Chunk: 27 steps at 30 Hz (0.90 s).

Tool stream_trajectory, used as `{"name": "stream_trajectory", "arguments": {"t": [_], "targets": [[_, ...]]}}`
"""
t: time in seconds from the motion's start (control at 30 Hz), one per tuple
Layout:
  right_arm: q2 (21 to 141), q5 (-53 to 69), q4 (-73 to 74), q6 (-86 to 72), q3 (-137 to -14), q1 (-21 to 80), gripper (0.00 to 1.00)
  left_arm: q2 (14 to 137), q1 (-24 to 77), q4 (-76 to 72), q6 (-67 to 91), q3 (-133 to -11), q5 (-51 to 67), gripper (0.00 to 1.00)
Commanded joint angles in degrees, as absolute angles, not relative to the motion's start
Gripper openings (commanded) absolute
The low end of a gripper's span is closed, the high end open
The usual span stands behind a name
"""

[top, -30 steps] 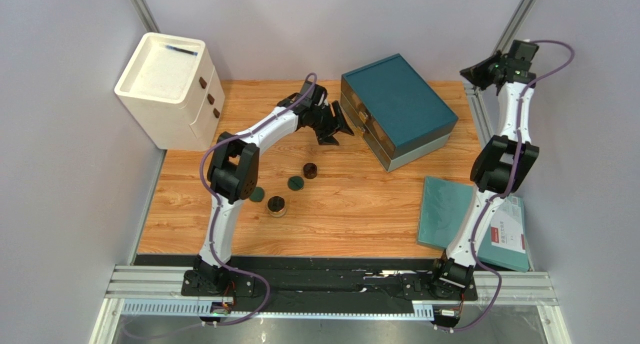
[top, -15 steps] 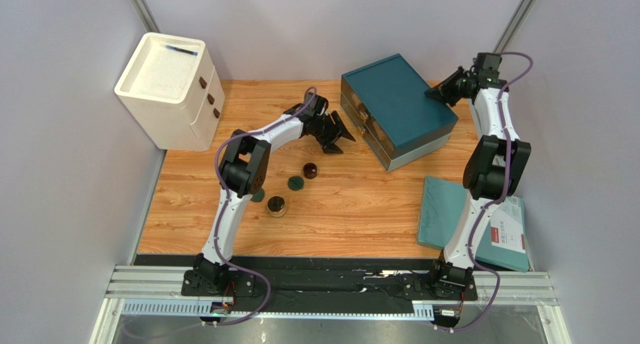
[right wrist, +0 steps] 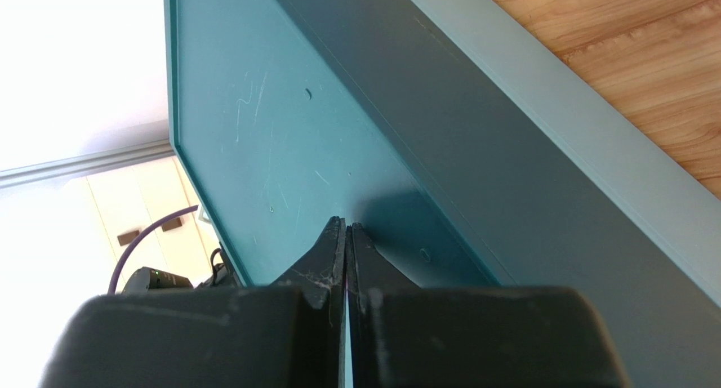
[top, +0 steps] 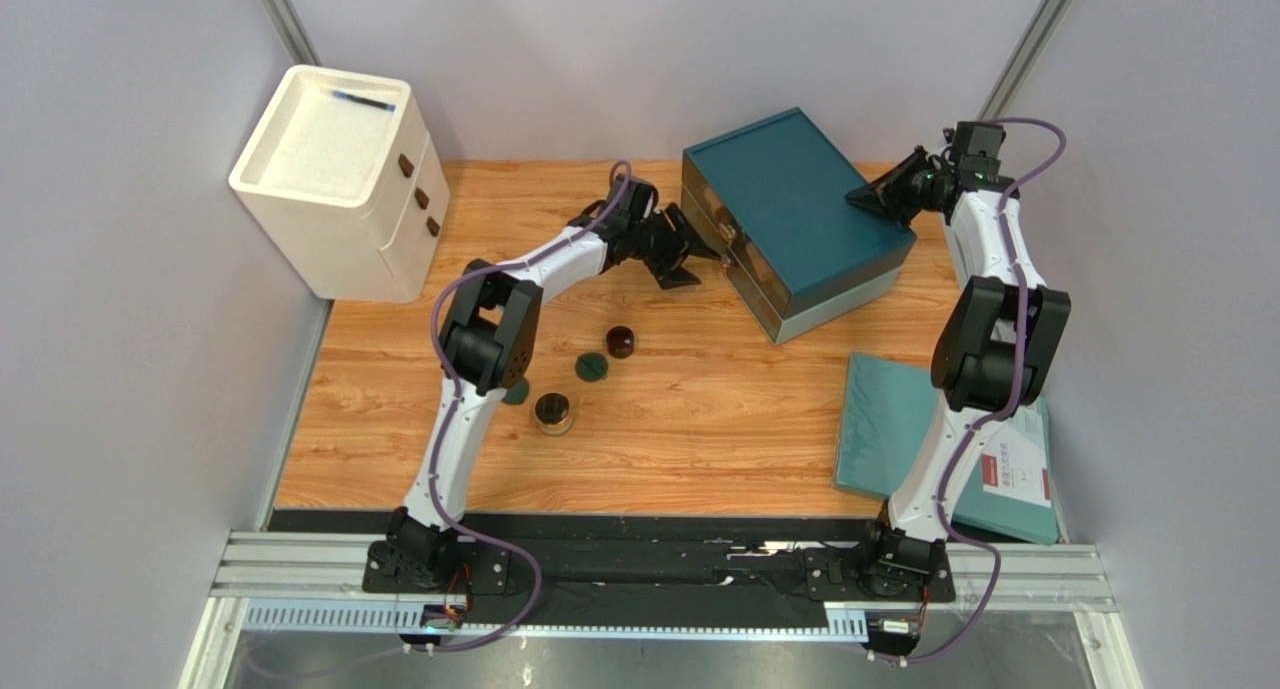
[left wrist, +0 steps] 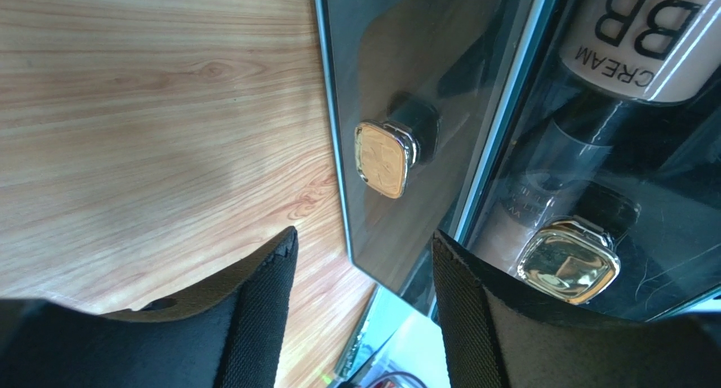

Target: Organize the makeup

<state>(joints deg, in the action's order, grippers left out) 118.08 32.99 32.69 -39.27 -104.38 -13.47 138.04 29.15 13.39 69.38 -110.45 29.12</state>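
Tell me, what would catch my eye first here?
The teal drawer box at the far right of the table, with both arms at it: the open left gripper faces its gold-knobbed drawer fronts, the shut right gripper points at its top. Small dark jars and discs dot the table left of centre.

far jar (top: 621, 340), near jar (top: 553, 410): upright | green disc (top: 592, 368): between | peach tube (left wrist: 652, 42): in drawer (left wrist: 406, 84)

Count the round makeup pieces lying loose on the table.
4: a dark jar, a green disc beside it, a second disc partly behind the left arm, and a front jar nearest the bases. Others may be hidden.
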Motion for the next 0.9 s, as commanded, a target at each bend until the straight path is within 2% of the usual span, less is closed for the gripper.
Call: {"name": "stream_trajectory", "arguments": {"t": [0.0, 0.37, 0.57, 0.87], "targets": [[119.18, 30.15, 38.23, -35.77, -101.78, -13.62, 0.00, 139.91, 29.79, 12.03, 71.02, -114.16, 29.71, 0.64], [119.71, 30.94, 40.60, -33.84, -102.22, -14.68, 0.00, 143.44, 31.55, 16.52, 70.84, -121.63, 26.55, 0.64], [119.36, 31.38, 41.04, -33.05, -101.34, -15.38, 0.00, 145.98, 32.34, 24.95, 68.73, -128.22, 21.80, 0.64], [118.74, 31.90, 41.66, -32.08, -99.49, -15.91, 0.00, 147.91, 32.61, 28.73, 71.55, -131.21, 18.10, 0.61]]}}
